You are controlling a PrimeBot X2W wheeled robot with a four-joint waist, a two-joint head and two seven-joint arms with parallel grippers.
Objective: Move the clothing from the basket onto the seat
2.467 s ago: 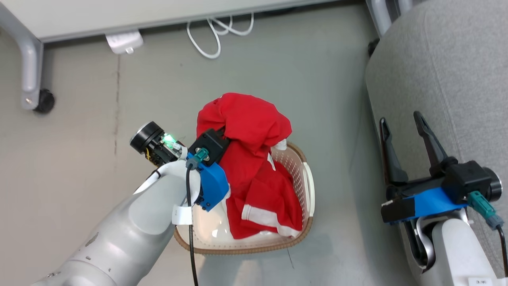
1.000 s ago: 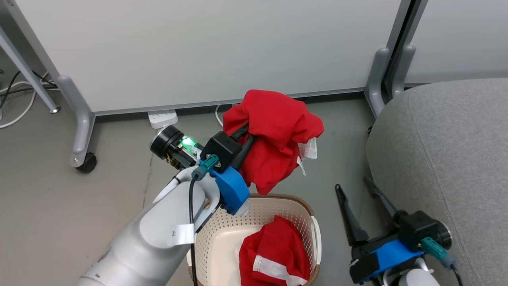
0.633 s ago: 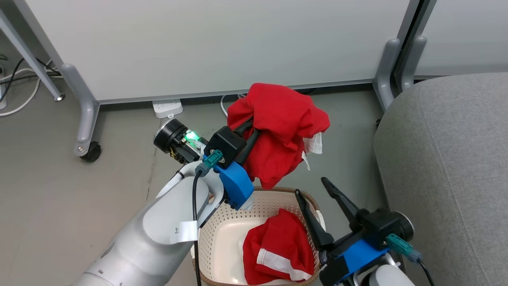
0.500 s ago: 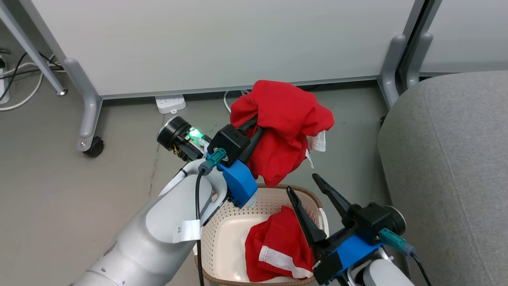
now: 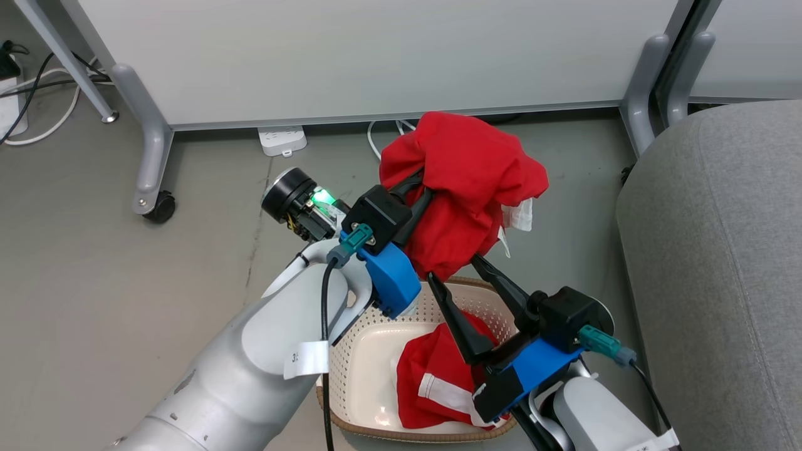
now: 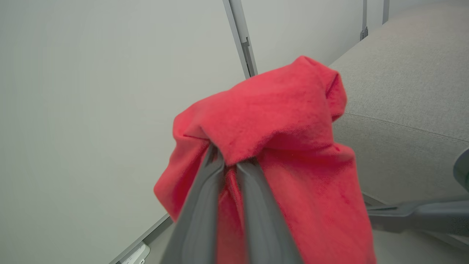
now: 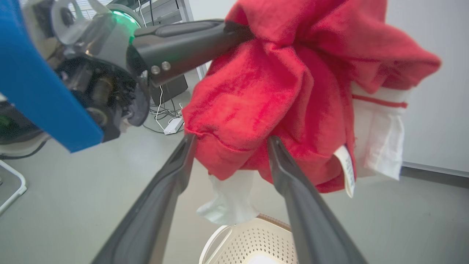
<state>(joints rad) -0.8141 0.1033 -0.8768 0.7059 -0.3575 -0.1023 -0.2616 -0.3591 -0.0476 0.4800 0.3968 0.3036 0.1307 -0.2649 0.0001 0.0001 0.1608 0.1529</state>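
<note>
Head view, left to right. The view has tilted up since 2.5 s ago. The partition panel (image 5: 376,56) and the white power strip (image 5: 282,139) now run across the top. That is camera motion, not the objects moving.

Left gripper (image 5: 421,188): clamped on a bunch of the raised garment (image 5: 470,175). The left wrist view shows both fingers pinched together with red cloth folded over the tips. Change: 2.5 s ago this garment trailed down into the basket. Now it hangs wholly clear above the far rim, with white trim and a label dangling on its right side.

Basket (image 5: 376,376): on the floor beneath both arms. The second garment (image 5: 432,382) lies crumpled in its right half, white stripe up, with no gripper on it.

Right gripper (image 5: 453,268): fingers spread, holding nothing. Change: 2.5 s ago it sat just beside the sofa, and over the last second it has swung left. It is now over the basket with its tips at the lower hem of the raised garment. In the right wrist view the hem sits between the two tips. Whether they touch it, cannot tell.

Sofa (image 5: 720,250): at the right edge, neither garment touching it.

Judgement: one of the two garments is out of the basket and none is delivered yet. The right gripper's approach reads as a second grip or a handover before the carry to the sofa. The basket garment is left for afterwards.
</note>
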